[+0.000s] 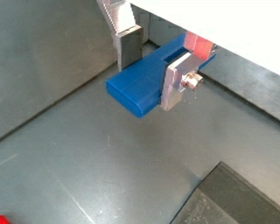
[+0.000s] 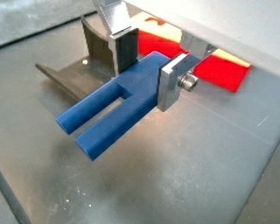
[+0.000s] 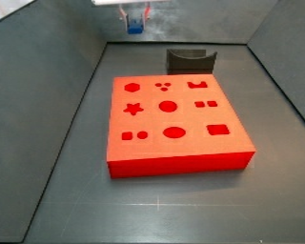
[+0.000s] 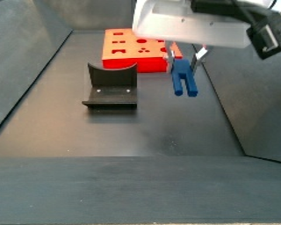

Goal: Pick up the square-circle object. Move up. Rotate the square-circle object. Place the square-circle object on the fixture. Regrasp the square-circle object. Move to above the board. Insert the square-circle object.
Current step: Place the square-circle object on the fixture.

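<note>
Both wrist views show the gripper [image 2: 149,66] clamped on the blue peg [image 2: 116,105], its silver fingers [image 1: 174,83] pressing the peg's blocky end from either side. One wrist view looks almost straight at a solid end face of the peg [image 1: 140,86], so the piece reads as a plain block there. A different wrist view is the only close one that shows its two prongs reaching away from the fingers, with the slot between them open.

That same wrist view also catches the fixture [image 2: 87,61] behind the peg and a corner of the red board [image 2: 219,70] past the fingers.

In a side view the gripper [image 4: 186,60] hangs in the air with the peg [image 4: 183,77] held level, prongs toward the camera, clear of the floor. The fixture [image 4: 111,84] sits near it, and the board [image 4: 137,50] lies farther back.

A side view from the far end gives the whole board [image 3: 174,122] with its cut-out holes in full, the fixture [image 3: 190,60] just beyond its far edge, and the gripper [image 3: 136,19] small at the top, high above both, the peg [image 3: 134,26] a blue speck between its fingers.
</note>
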### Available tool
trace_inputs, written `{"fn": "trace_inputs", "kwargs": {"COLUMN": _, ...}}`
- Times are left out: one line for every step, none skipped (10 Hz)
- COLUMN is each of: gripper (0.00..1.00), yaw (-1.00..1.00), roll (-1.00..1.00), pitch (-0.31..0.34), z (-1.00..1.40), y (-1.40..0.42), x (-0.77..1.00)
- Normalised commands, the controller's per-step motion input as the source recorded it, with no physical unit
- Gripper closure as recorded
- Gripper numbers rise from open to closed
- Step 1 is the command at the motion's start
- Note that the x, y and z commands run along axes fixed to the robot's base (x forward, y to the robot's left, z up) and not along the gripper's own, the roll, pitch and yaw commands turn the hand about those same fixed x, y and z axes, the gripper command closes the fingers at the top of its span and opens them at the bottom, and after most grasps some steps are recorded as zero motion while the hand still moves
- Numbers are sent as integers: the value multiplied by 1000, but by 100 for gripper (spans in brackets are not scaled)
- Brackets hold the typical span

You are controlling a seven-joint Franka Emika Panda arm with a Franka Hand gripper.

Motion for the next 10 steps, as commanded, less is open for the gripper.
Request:
{"fn": "trace_inputs", "kwargs": {"gripper": 100, "yaw": 22, "roll": 142, "pitch": 115, "z": 1000, "y": -2, "x": -34}}
{"fn": "trace_inputs", "kwargs": {"gripper": 100, "yaw": 32, "roll": 159, "pitch": 121, "z": 1000, "y": -5, "x": -37}}
{"fn": "trace_inputs", "kwargs": {"gripper": 100, "yaw": 38, "roll": 165, "pitch": 125, "z": 937, "y": -7, "x": -36}}
{"fn": "trace_inputs", "kwargs": {"gripper": 100, "yaw": 44, "roll": 163, "pitch": 123, "z": 875, "y": -9, "x": -33}}
{"fn": "trace_inputs", "kwargs": {"gripper": 100, "yaw": 47, "roll": 156, "pitch": 120, "z": 745, "y": -6, "x": -29}}
{"fn": "trace_inputs", "kwargs": {"gripper": 100, "yaw": 47, "roll": 150, "pitch": 118, "z": 642, "y": -5, "x": -23}}
{"fn": "trace_inputs", "kwargs": {"gripper": 100, "yaw": 45, "roll": 142, "pitch": 118, "z": 498, "y": 1, "x": -16}}
{"fn": "trace_inputs", "kwargs": {"gripper": 100, "yaw": 46, "roll": 139, "pitch": 124, "z": 386, "y": -1, "x": -10}}
{"fn": "trace_inputs", "kwargs": {"gripper": 100, "yaw": 45, "roll": 131, "pitch": 128, "z": 230, "y": -1, "x": -3}}
{"fn": "trace_inputs", "kwargs": {"gripper": 100, "yaw": 350, "roll": -95, "pitch": -134, "z": 95, "y": -640, "x": 1000}}
